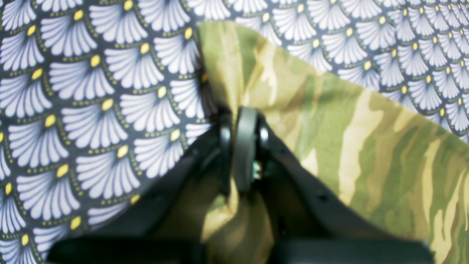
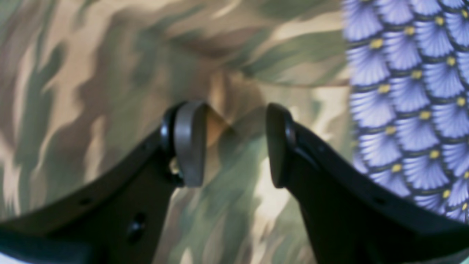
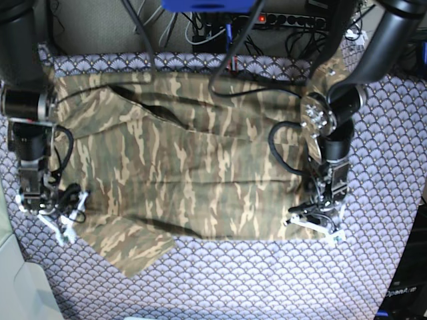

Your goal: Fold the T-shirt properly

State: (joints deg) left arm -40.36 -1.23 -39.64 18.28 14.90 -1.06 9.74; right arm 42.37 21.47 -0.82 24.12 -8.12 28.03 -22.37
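The soft camouflage-print T-shirt (image 1: 329,139) is pinched by the closed left claw (image 1: 244,146), probably for folding; the right claw (image 2: 231,146) is held open.

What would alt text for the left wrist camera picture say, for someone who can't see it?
A black robot claw, seen from just behind, is pinched shut on a raised fold of a camouflage T-shirt. Beneath lies a tablecloth with white fan shapes and yellow dots.
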